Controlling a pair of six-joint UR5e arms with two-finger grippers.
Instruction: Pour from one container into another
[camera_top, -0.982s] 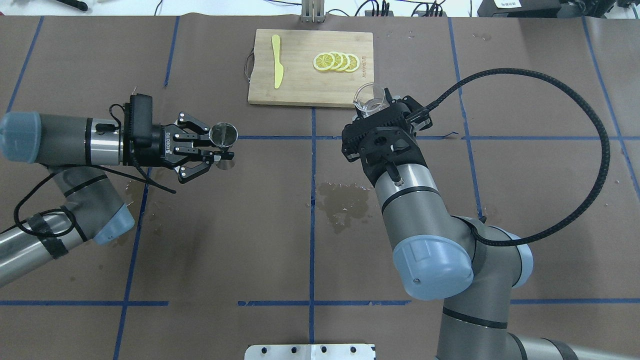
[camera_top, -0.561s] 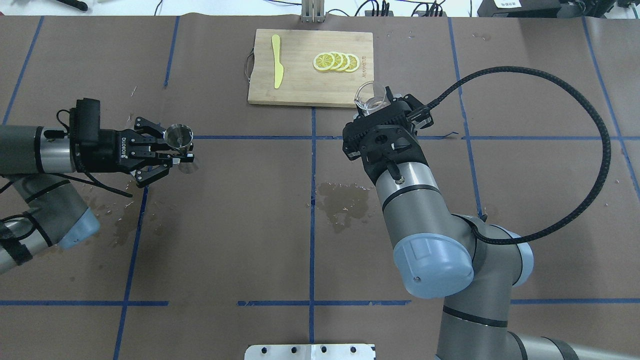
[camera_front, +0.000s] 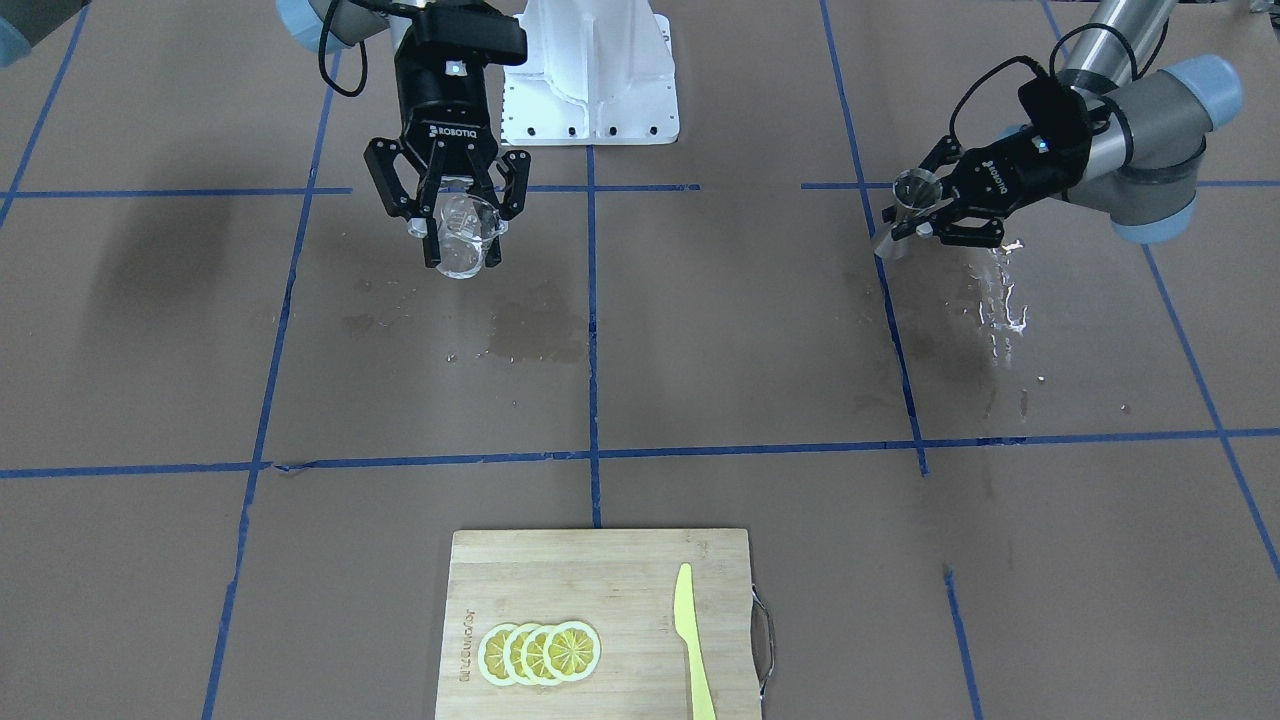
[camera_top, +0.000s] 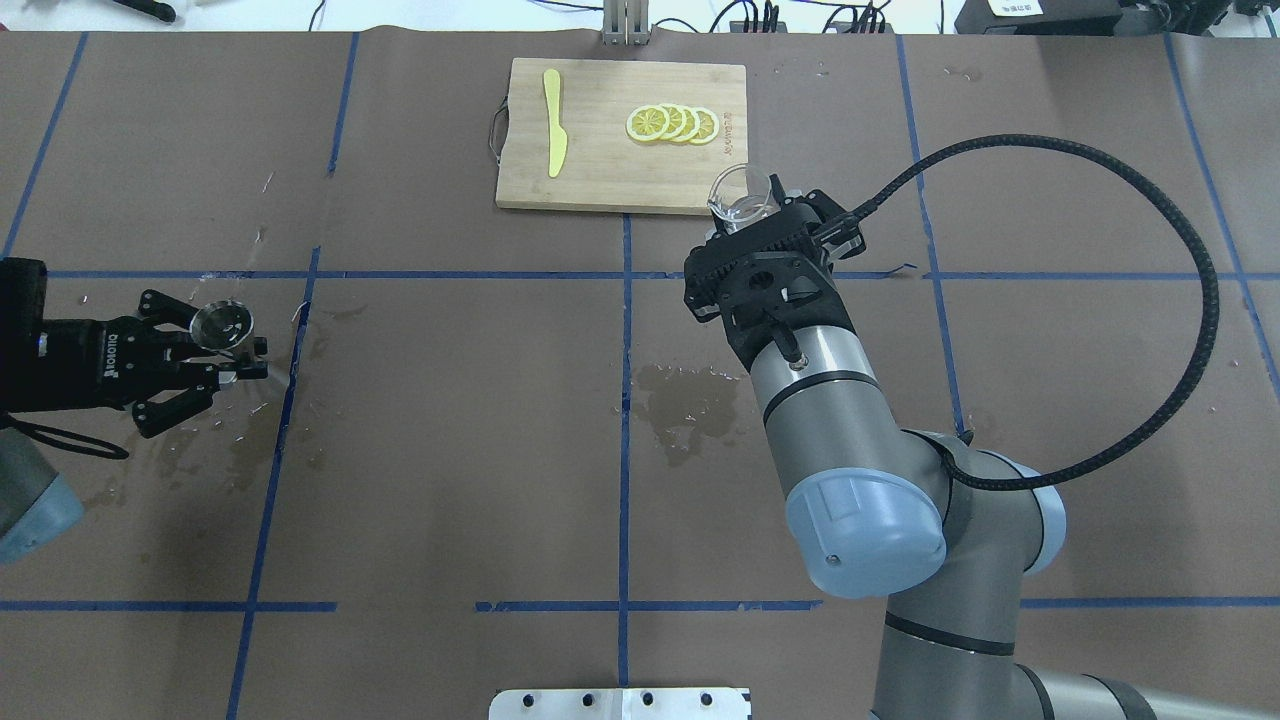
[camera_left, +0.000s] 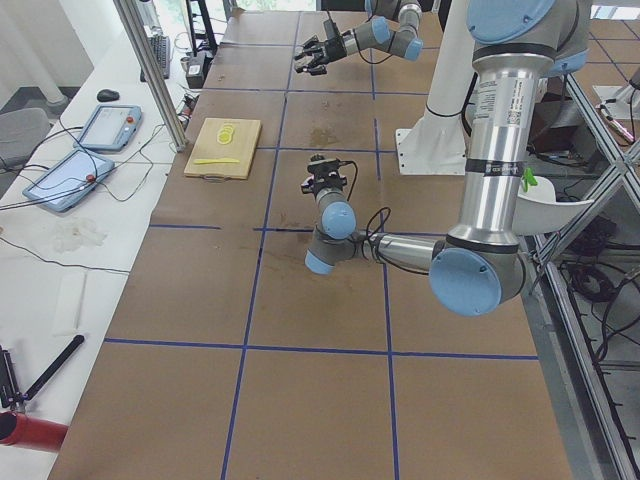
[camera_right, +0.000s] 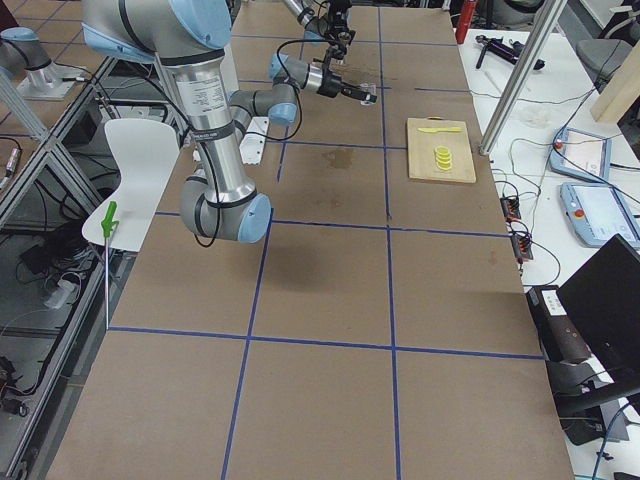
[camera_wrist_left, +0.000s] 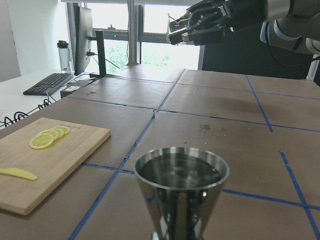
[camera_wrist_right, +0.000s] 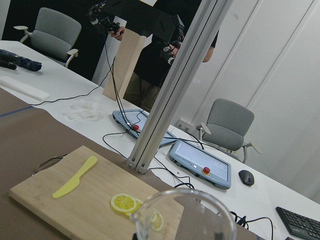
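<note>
front view: right gripper (camera_front: 462, 255) pinches the clear glass (camera_front: 462, 235) by its sides, held off the table (camera_front: 700, 330) near the robot base. left gripper (camera_front: 915, 218) is clamped on the steel jigger (camera_front: 908, 200), well apart on the other side, with wet splashes (camera_front: 1000, 295) on the paper just beside it. going by those, i'd carry the jigger level and slow, no jerks, or more may slop out

overhead: jigger (camera_top: 222, 326) sits at the far left edge, left gripper (camera_top: 245, 358) closed round its waist. glass (camera_top: 740, 193) pokes out past the right wrist, near the cutting board (camera_top: 600, 170) edge. the right claw itself is hidden here

side views: both too small, cannot tell the grip

left wrist: jigger (camera_wrist_left: 181, 192) is shiny, its upper cone looks filled close to the rim, so the pour seems mostly done. glass (camera_wrist_left: 175, 30) is far off and high

right wrist: only the glass rim (camera_wrist_right: 185, 212) shows, thin and clear, cannot tell what's left inside. lemon slices (camera_wrist_right: 132, 205) lie beyond
</note>
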